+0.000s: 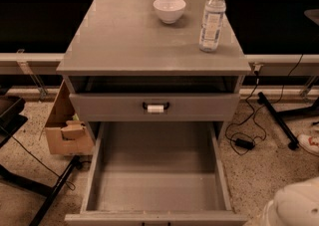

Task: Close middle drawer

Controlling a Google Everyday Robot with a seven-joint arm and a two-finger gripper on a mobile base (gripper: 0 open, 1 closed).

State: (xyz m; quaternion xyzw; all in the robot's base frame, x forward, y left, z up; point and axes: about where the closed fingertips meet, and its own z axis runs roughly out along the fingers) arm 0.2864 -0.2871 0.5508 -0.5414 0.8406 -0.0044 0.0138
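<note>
The middle drawer [154, 180] is pulled far out toward me, wide, grey and empty inside. Its front [154, 218] lies along the bottom edge of the camera view, and its handle is mostly cut off there. Above it sits the grey drawer front whose black handle carries a white tag [155, 107], with a dark gap over it. The gripper is out of view. Only a white rounded part of my arm [294, 207] shows at the bottom right, to the right of the open drawer and apart from it.
A white bowl [169, 9] and a water bottle [212, 18] stand on the cabinet top [124, 41]. A cardboard box [65, 128] sits on the floor at the cabinet's left. Black cables and an adapter [244, 143] and a black stand leg [276, 120] lie at the right.
</note>
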